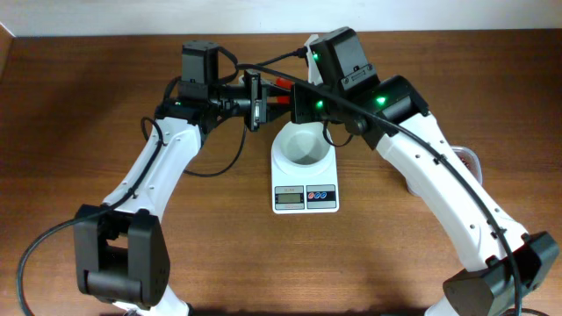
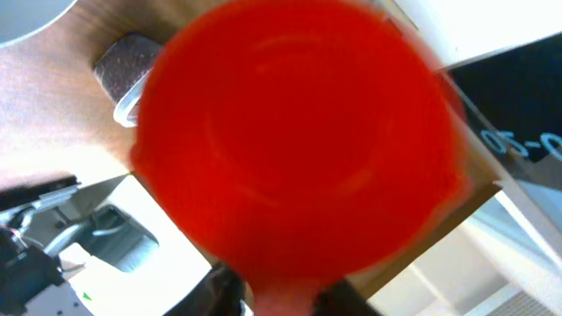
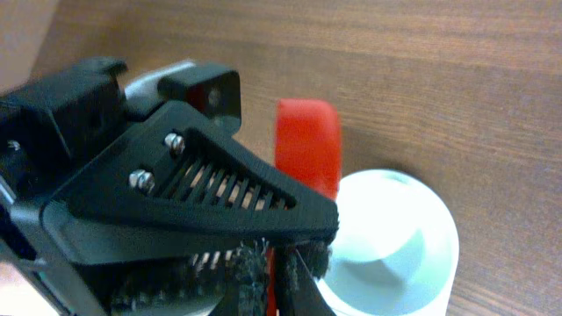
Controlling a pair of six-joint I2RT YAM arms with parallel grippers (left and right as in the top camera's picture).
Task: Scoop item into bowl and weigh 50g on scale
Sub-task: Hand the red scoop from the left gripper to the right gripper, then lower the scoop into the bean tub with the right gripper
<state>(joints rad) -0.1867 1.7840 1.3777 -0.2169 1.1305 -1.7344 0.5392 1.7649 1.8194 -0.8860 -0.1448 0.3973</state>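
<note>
Passing the red scoop (image 3: 307,145) between arms, probably. The right gripper (image 3: 277,263) pinched its handle; the left gripper (image 1: 256,98) grip was hidden, can't tell. Bowl (image 1: 303,149) sat beanless on scale (image 1: 305,197), beans (image 2: 132,61) off in the tub (image 2: 123,107). Next: carry scoop there, dig.

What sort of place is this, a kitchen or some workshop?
Most likely a robotics test bench, not a kitchen: a cabled left arm and right arm work at a wooden table, with a white bowl on a small scale between them.
</note>
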